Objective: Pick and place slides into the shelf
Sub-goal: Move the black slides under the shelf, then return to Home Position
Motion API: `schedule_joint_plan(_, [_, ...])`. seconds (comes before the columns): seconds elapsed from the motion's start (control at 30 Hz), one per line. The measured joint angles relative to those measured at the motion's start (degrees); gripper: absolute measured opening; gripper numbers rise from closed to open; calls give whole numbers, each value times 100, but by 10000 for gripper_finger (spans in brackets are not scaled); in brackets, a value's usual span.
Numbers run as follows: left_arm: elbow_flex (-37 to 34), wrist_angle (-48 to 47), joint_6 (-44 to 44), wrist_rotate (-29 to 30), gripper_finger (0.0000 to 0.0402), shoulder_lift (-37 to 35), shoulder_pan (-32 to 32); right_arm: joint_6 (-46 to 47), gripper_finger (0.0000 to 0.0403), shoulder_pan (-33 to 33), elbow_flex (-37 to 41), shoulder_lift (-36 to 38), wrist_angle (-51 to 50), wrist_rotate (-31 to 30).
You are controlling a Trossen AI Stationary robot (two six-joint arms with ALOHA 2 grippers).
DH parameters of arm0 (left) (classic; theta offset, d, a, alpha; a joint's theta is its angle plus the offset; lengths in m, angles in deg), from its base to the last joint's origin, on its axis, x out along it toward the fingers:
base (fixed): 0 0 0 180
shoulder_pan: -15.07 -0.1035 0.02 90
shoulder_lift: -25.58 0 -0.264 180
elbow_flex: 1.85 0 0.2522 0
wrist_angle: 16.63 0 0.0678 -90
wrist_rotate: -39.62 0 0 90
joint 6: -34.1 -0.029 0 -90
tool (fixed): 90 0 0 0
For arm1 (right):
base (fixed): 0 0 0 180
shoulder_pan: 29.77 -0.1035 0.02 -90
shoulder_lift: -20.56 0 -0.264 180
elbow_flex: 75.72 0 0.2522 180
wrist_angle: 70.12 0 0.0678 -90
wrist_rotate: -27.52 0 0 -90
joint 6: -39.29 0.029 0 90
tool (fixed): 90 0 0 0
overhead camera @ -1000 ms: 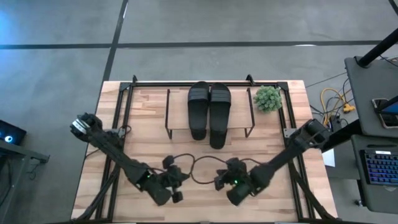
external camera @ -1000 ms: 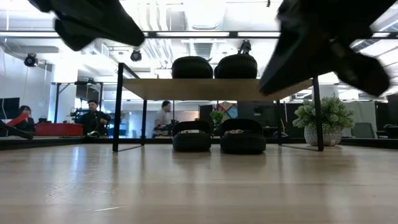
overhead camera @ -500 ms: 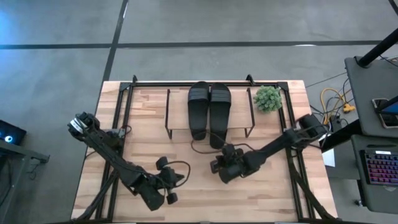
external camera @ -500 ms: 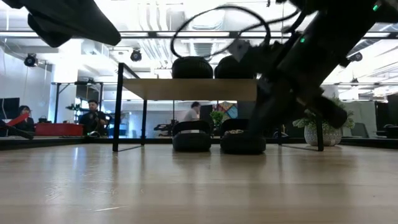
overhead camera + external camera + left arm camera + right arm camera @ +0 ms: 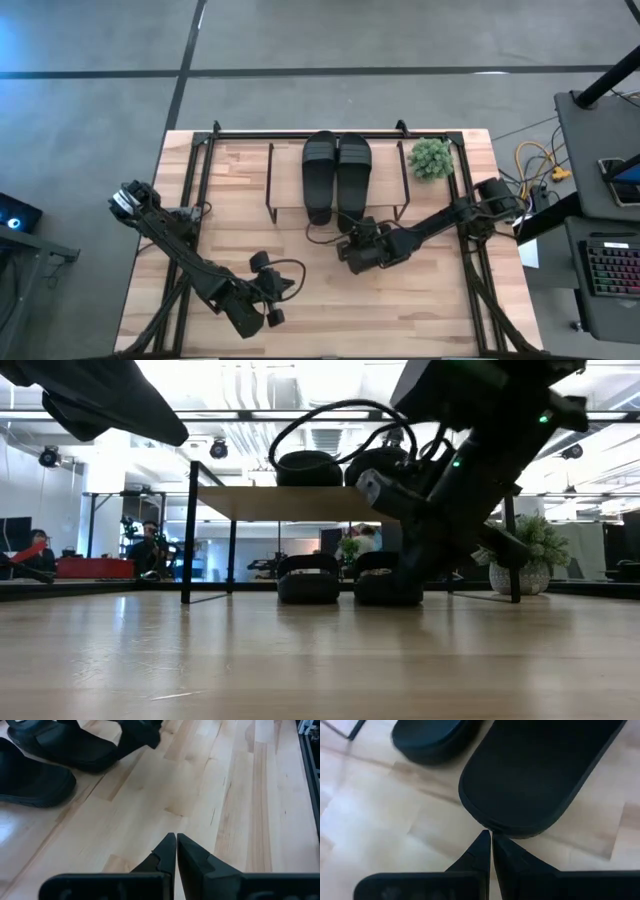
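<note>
The shelf (image 5: 286, 185) stands at the table's far middle, its top board (image 5: 300, 503) on thin black legs. Two black slides (image 5: 337, 165) lie side by side on the top board. Two more slides (image 5: 308, 578) (image 5: 375, 582) lie on the table under it, near ends sticking out. My right gripper (image 5: 350, 250) is shut and low at the near end of the lower right slide (image 5: 540, 775). My left gripper (image 5: 270, 300) is shut and empty (image 5: 176, 837) above the table's near left part. My right gripper has its shut fingertips (image 5: 482, 840) at the rim of the lower right slide's near end (image 5: 492, 826), coming slanting down from the table's right side. Whether they press on it I cannot tell. The slide lies flat on the table.
A small green potted plant (image 5: 431, 158) stands right of the shelf at the far right. Black frame rails (image 5: 195, 190) run along the table's left, right and far sides. Bare wood (image 5: 300, 260) lies between the two grippers. People sit in the room behind.
My right gripper has gone from the table's near middle toward the far edge and down to the near end of the lower right slide. My left gripper has drawn back a little toward the near left corner. Both stay shut.
</note>
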Motion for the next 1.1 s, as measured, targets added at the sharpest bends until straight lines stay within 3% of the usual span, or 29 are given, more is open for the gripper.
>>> schedule_joint_plan(0.33, [-2,-6,0,-2,1,0,0,-129,13,315,-9,0,-206,-30])
schedule_joint_plan(0.77, [5,93,0,-98,1,-35,-225,-27,13,-815,-743,104,-293,-36])
schedule_joint_plan(0.93, [7,676,-113,-518,1,-246,-470,-156,13,-1509,-1100,413,-332,-45])
schedule_joint_plan(1.1, [2,1772,-912,-1688,1,-420,-884,-273,13,-2096,-1307,839,-323,-244])
